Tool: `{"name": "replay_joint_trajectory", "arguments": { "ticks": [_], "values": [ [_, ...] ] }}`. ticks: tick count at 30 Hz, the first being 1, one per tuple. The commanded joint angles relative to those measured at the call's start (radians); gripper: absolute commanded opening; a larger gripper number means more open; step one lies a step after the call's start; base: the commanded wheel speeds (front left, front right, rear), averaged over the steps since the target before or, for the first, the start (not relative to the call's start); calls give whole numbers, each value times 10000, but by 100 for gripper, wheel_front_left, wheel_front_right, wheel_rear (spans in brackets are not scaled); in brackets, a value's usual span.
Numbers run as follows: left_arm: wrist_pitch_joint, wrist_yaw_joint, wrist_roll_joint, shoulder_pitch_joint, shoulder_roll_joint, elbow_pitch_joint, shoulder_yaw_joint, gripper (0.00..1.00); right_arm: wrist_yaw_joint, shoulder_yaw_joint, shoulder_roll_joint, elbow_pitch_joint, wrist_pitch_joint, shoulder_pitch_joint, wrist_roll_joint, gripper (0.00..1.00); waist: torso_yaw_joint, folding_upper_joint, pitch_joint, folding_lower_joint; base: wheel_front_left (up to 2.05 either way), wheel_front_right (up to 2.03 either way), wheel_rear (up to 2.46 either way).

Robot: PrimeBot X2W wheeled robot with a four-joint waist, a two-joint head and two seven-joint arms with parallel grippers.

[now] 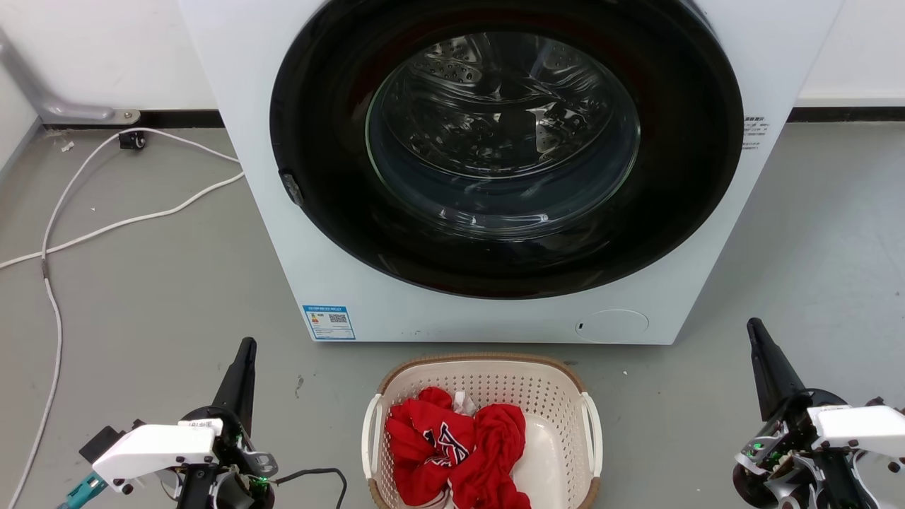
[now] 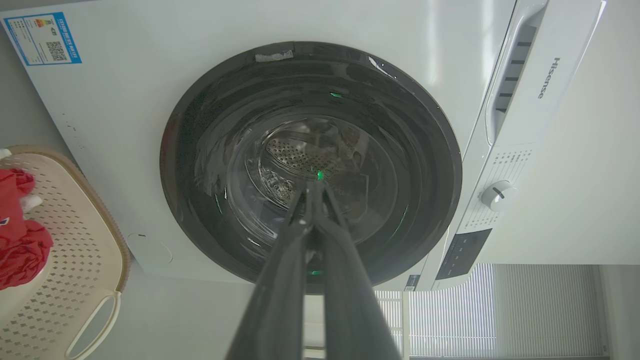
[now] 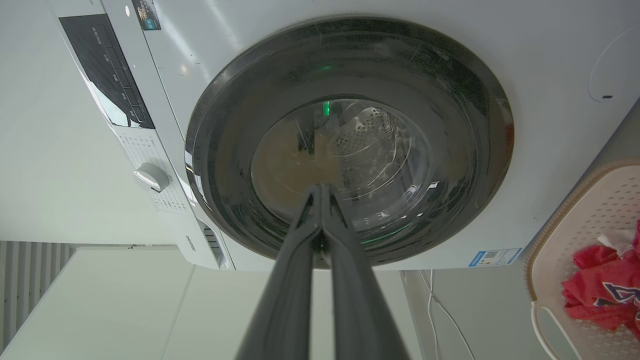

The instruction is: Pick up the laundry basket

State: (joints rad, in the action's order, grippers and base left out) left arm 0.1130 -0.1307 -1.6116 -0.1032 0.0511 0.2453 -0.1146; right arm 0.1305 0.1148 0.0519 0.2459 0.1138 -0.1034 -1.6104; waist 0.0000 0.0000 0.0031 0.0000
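Note:
The cream laundry basket point(image 1: 488, 382) with a brown woven-look rim and white side handles stands on the floor at the bottom centre of the head view, just before the washing machine. Red clothes point(image 1: 456, 445) lie inside it. Its wall also shows at the left edge of the left wrist view point(image 2: 85, 250) and at the right edge of the right wrist view point(image 3: 585, 220). My left gripper point(image 1: 247, 344) is shut and empty, well to the basket's left. Well to the basket's right my right gripper point(image 1: 754, 325) is shut too, holding nothing. Both point toward the machine.
A white front-loading washing machine point(image 1: 318, 233) with a closed dark round door point(image 1: 505, 141) stands right behind the basket. White cables point(image 1: 106, 226) trail over the grey floor at the left. A wall runs behind.

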Motion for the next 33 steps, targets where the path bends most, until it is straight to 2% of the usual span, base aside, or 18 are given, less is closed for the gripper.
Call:
{"name": "replay_joint_trajectory", "arguments": {
  "ticks": [1, 19, 20, 27, 33],
  "values": [
    [31, 0, 47, -109, -4, 12, -22, 0, 4, -5, -25, 7, 11, -116, 18, 0, 0, 0, 0, 0, 0, 0, 0],
    [29, 0, 45, -109, -4, 12, -19, 0, 4, -6, -25, 7, 10, -116, 17, 0, 0, 0, 0, 0, 0, 0, 0],
    [0, 0, -1, -1, 0, -1, 3, 100, 0, 0, 0, -1, -3, 0, 3, 100, 0, 0, 0, 0, 0, 0, 0],
    [-208, 0, -11, 64, -34, 97, 352, 100, 1, -90, -13, 34, -232, 224, 89, 100, 4, 0, 2, 0, 0, 0, 0],
    [-534, 0, 594, -72, 5, -106, 748, 100, 1, -105, -12, -296, -533, 374, 841, 100, 14, 0, 3, 0, 0, 0, 0]
  ]
}}
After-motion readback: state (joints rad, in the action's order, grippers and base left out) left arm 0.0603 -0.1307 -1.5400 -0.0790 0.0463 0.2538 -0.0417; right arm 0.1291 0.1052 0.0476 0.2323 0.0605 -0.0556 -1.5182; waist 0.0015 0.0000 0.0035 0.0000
